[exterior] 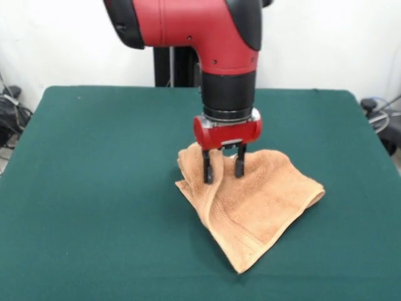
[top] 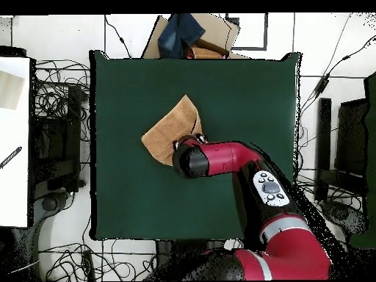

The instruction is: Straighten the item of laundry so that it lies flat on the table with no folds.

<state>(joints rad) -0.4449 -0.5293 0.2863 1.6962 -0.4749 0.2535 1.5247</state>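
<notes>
The gripper (exterior: 222, 168) stands vertical over the towel (exterior: 257, 200), fingers spread and straddling a raised fold near its far corner. In the front view, the bulk of the folded cloth extends from the fingers toward the near right of the table (exterior: 94, 188)

My red and black arm (top: 242, 165) covers my jaws from above; the tan terry-cloth towel (top: 170, 131) spreads beyond them on the dark green felt table (top: 125, 191).

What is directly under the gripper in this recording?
The gripper stands on the folded tan towel, fingers apart astride a raised ridge of cloth. Beneath lies the green table; overhead, the arm covers the contact.
</notes>
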